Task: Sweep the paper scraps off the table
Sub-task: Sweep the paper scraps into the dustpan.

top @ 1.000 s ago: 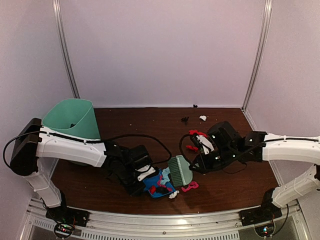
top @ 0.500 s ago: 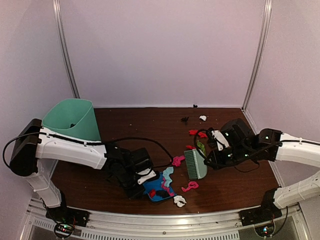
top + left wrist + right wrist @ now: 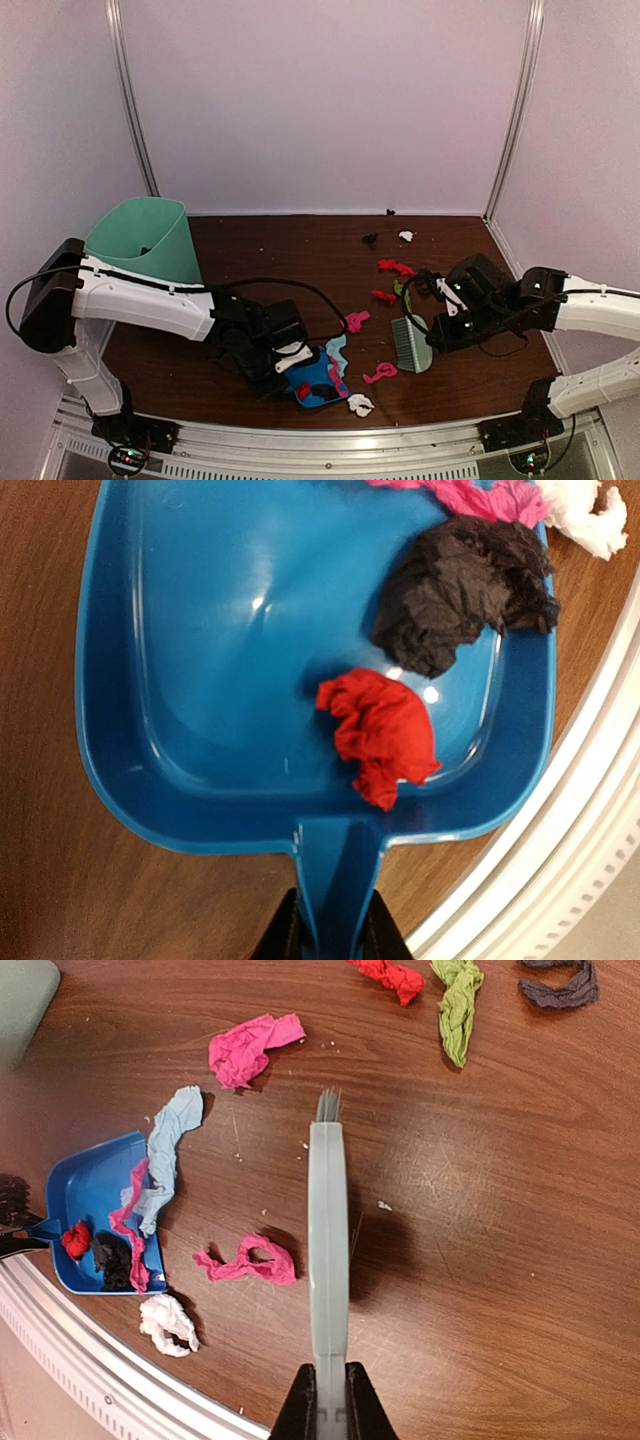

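Near edge of table (image 3: 300,250): left gripper (image 3: 333,935) pinching handle of blue dustpan (image 3: 240,620), red and black paper scraps (image 3: 380,735) inside, white one just beside it. Right gripper (image 3: 327,1400) clamped tight on brush (image 3: 328,1230), pink twist just beside the head. Farther out: cyan strip at pan mouth, then pink, red, green and dark scraps loose on the wood; green bin (image 3: 140,240) far left.

High rear overview, wrist cameras close, seemingly downward, sharing dustpan (image 3: 220,600), table (image 3: 480,1210).
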`<state>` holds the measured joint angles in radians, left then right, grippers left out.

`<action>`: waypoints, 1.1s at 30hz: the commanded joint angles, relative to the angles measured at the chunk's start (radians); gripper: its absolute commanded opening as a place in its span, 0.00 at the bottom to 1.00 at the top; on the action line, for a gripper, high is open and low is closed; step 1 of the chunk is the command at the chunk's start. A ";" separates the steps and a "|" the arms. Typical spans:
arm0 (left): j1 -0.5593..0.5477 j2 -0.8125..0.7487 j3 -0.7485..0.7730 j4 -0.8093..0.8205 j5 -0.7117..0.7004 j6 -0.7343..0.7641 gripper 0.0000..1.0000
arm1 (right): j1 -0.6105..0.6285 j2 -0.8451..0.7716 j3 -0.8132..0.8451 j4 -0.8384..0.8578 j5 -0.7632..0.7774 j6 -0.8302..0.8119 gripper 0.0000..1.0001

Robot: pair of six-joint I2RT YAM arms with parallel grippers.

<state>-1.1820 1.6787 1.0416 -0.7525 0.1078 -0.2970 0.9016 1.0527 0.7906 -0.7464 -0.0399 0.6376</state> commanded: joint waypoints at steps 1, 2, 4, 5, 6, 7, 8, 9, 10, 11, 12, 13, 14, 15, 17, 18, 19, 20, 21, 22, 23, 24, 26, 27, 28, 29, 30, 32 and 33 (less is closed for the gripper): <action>-0.005 0.023 0.033 0.013 -0.008 -0.011 0.00 | -0.003 0.039 -0.013 0.041 -0.018 0.032 0.00; -0.005 0.026 0.036 0.014 -0.008 -0.013 0.00 | -0.003 0.048 -0.013 0.055 -0.029 0.035 0.00; -0.005 0.032 0.038 0.017 -0.011 -0.016 0.00 | -0.002 0.067 -0.009 0.093 -0.055 0.035 0.00; -0.005 0.034 0.039 0.019 -0.011 -0.017 0.00 | -0.001 0.076 -0.006 0.110 -0.072 0.035 0.00; -0.005 0.036 0.040 0.020 -0.011 -0.019 0.00 | 0.001 0.084 -0.004 0.126 -0.086 0.036 0.00; -0.005 0.038 0.040 0.023 -0.011 -0.020 0.00 | 0.000 0.094 -0.004 0.144 -0.105 0.036 0.00; -0.005 0.039 0.038 0.025 -0.010 -0.023 0.00 | 0.001 0.102 -0.004 0.162 -0.127 0.036 0.00; -0.005 0.041 0.038 0.026 -0.009 -0.024 0.00 | 0.002 0.112 -0.007 0.180 -0.151 0.036 0.00; -0.005 0.043 0.038 0.029 -0.009 -0.025 0.00 | 0.002 0.123 -0.013 0.196 -0.184 0.035 0.00; -0.005 0.044 0.038 0.031 -0.008 -0.025 0.00 | 0.003 0.135 -0.018 0.211 -0.210 0.038 0.00; -0.005 0.046 0.038 0.031 -0.009 -0.026 0.00 | 0.005 0.143 -0.024 0.229 -0.234 0.039 0.00; -0.005 0.047 0.040 0.033 -0.009 -0.026 0.00 | 0.006 0.150 -0.028 0.245 -0.254 0.041 0.00; -0.005 0.047 0.041 0.034 -0.008 -0.026 0.00 | 0.007 0.157 -0.030 0.265 -0.271 0.042 0.00; -0.005 0.048 0.043 0.035 -0.008 -0.024 0.00 | 0.008 0.164 -0.030 0.280 -0.288 0.042 0.00; -0.005 0.051 0.046 0.036 -0.010 -0.024 0.00 | 0.009 0.178 -0.026 0.309 -0.324 0.040 0.00; -0.005 0.053 0.046 0.037 -0.008 -0.023 0.00 | 0.009 0.187 -0.022 0.326 -0.343 0.039 0.00; -0.005 0.055 0.047 0.038 -0.009 -0.022 0.00 | 0.010 0.194 -0.019 0.343 -0.363 0.040 0.00; -0.005 0.057 0.047 0.040 -0.008 -0.022 0.00 | 0.011 0.202 -0.017 0.359 -0.384 0.042 0.00; -0.005 0.058 0.048 0.041 -0.007 -0.022 0.00 | 0.012 0.209 -0.013 0.370 -0.399 0.044 0.00; -0.005 0.059 0.049 0.042 -0.007 -0.022 0.00 | 0.013 0.216 -0.007 0.378 -0.411 0.046 0.00; -0.005 0.061 0.050 0.042 -0.007 -0.022 0.00 | 0.014 0.220 -0.001 0.386 -0.422 0.047 0.00; -0.005 0.061 0.051 0.044 -0.007 -0.023 0.00 | 0.015 0.222 0.004 0.391 -0.432 0.049 0.00; -0.005 0.061 0.052 0.045 -0.006 -0.022 0.00 | 0.015 0.221 0.009 0.406 -0.450 0.052 0.00; -0.005 0.061 0.051 0.045 -0.006 -0.024 0.00 | 0.016 0.218 0.010 0.411 -0.457 0.052 0.00; -0.005 0.061 0.050 0.045 -0.005 -0.024 0.00 | 0.016 0.217 0.012 0.412 -0.463 0.053 0.00; -0.005 0.060 0.049 0.046 -0.006 -0.024 0.00 | 0.016 0.214 0.014 0.412 -0.464 0.052 0.00; -0.005 0.061 0.048 0.047 -0.005 -0.025 0.00 | 0.016 0.209 0.017 0.410 -0.462 0.051 0.00; -0.005 0.060 0.045 0.047 -0.004 -0.027 0.00 | 0.016 0.193 0.025 0.391 -0.438 0.048 0.00; -0.005 0.057 0.043 0.047 -0.005 -0.028 0.00 | 0.016 0.181 0.030 0.377 -0.419 0.046 0.00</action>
<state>-1.1820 1.7264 1.0698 -0.7322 0.1081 -0.3134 0.9115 1.2709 0.7803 -0.3782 -0.4576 0.6842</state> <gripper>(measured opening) 0.213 0.075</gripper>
